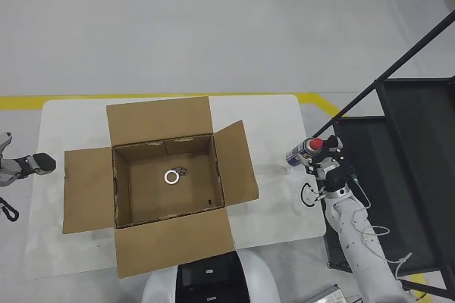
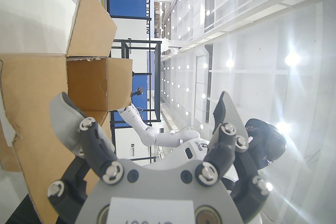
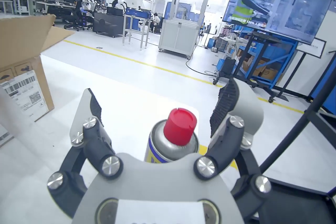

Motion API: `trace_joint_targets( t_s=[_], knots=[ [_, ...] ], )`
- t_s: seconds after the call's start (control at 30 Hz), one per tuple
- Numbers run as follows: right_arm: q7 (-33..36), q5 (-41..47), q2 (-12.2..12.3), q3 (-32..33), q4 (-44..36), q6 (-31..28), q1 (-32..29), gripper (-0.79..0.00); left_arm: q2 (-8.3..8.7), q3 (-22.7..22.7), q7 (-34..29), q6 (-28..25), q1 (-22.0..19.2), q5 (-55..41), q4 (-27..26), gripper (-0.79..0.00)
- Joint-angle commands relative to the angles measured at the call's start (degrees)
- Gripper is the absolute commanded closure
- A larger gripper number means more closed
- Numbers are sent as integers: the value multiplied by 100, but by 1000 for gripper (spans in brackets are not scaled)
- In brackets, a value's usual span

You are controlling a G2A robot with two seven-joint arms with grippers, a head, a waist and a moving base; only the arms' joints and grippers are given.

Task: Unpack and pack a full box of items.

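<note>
An open cardboard box (image 1: 235,170) stands mid-table with its flaps spread. On its floor lie a white ring (image 1: 171,177) and a small dark item (image 1: 181,169). At the table's right edge stands a spray can (image 1: 298,154) with a red cap (image 3: 180,125). My right gripper (image 3: 160,89) is open around it; the can sits close to the palm, and neither of the fingers (image 3: 225,101) touches it. The top view has this gripper (image 1: 318,149) beside the can. My left gripper (image 1: 49,162) hangs open and empty just past the table's left edge, level with the box (image 2: 86,78).
A dark metal rack (image 1: 409,151) stands right of the table, close behind the right arm. The white table (image 1: 273,114) has bare strips behind the box and along its right side. The left flap (image 1: 87,189) reaches toward the left gripper.
</note>
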Motion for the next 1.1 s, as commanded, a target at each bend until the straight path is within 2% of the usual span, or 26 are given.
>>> trace_joint_targets(
  t_s=[0.0, 0.13, 0.2, 0.33, 0.4, 0.83, 0.93, 1.07],
  knots=[
    [572, 22, 20, 94, -947, 6, -421, -785, 0, 0, 0, 0, 0, 0, 0, -785],
    [1572, -87, 56, 248, -2288, 46, -1098, -785, 0, 0, 0, 0, 0, 0, 0, -785],
    [2021, -118, 73, 271, -2792, -119, -1353, -785, 0, 0, 0, 0, 0, 0, 0, -785],
    [2677, -100, 108, 398, -3428, -354, -1677, -785, 0, 0, 0, 0, 0, 0, 0, -785],
    [2738, 115, 111, 431, -3491, -489, -1775, -785, 0, 0, 0, 0, 0, 0, 0, -785],
    [2777, 108, 113, 436, -3473, -474, -1782, -785, 0, 0, 0, 0, 0, 0, 0, -785],
    [3090, -435, 140, 432, -3753, -254, -1728, -785, 0, 0, 0, 0, 0, 0, 0, -785],
    [3627, -1241, 214, 329, -4552, -678, -1445, -785, 0, 0, 0, 0, 0, 0, 0, -785]
  ],
)
